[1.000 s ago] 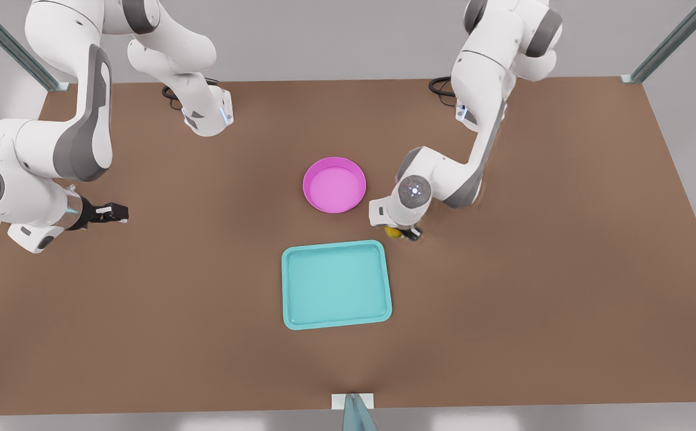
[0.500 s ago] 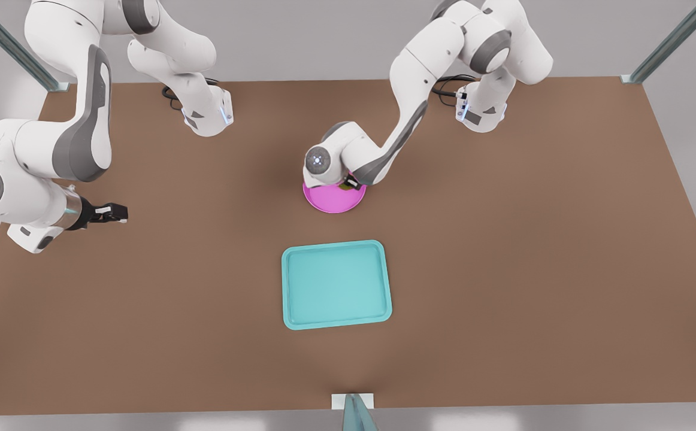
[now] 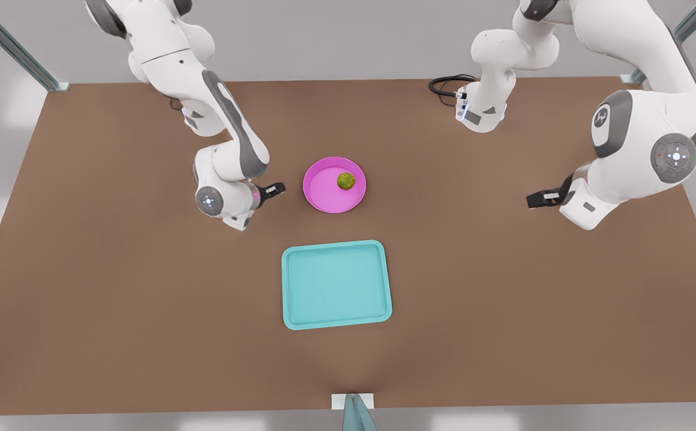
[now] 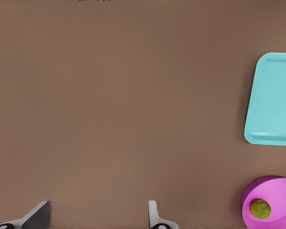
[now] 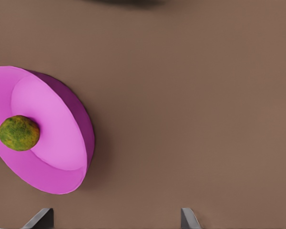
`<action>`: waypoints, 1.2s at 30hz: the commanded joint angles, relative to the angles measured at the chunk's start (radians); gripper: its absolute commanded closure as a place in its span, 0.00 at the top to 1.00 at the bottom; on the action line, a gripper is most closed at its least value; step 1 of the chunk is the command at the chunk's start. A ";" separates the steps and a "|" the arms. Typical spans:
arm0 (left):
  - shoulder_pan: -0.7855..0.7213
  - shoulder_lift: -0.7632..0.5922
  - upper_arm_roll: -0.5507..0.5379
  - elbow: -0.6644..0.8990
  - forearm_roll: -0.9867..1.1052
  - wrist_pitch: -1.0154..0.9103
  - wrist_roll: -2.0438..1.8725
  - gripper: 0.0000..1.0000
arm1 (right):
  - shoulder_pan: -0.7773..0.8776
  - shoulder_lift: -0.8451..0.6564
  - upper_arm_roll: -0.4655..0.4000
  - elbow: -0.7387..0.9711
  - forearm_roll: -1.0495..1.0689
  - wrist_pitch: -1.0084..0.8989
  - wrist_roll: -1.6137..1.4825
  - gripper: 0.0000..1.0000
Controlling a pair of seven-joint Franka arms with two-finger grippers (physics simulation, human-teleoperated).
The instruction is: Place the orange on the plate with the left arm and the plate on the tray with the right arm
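The greenish-orange orange (image 3: pixel 346 180) lies loose inside the magenta plate (image 3: pixel 326 194), toward its far right side. The plate stands on the brown table, beyond the teal tray (image 3: pixel 336 285), which has nothing on it. My right gripper (image 3: pixel 274 190) hovers open just off the plate's rim on the front view's left. Its wrist view has the plate (image 5: pixel 57 143) and orange (image 5: pixel 19 133) close by, fingertips (image 5: pixel 41 218) wide apart. My left gripper (image 3: pixel 538 199) waits open far to the front view's right. From there it sees the tray (image 4: pixel 276 95), plate (image 4: pixel 282 194) and orange (image 4: pixel 260 209).
A black cable (image 3: pixel 444 84) coils by the arm base at the table's back edge. Metal frame posts (image 3: pixel 9 45) stand at the back corners. A small bracket (image 3: pixel 353 402) sits at the front edge.
The left gripper let the orange go into the plate and withdrew to the front view's right. The right arm swung in from the far left to beside the plate.
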 commanded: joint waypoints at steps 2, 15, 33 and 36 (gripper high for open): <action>0.009 0.003 0.006 0.022 -0.009 -0.053 0.188 1.00 | 0.019 0.000 0.022 -0.059 0.092 0.388 0.119 1.00; 0.017 0.018 0.028 0.083 -0.040 -0.055 0.182 1.00 | 0.088 0.063 0.102 -0.109 0.170 0.452 0.118 1.00; 0.018 0.055 0.054 0.099 -0.035 -0.045 0.185 1.00 | 0.131 0.161 0.162 -0.087 0.190 0.460 0.104 0.42; 0.018 0.053 0.058 0.099 -0.033 -0.045 0.185 1.00 | 0.130 0.165 0.160 -0.084 0.190 0.452 0.093 0.25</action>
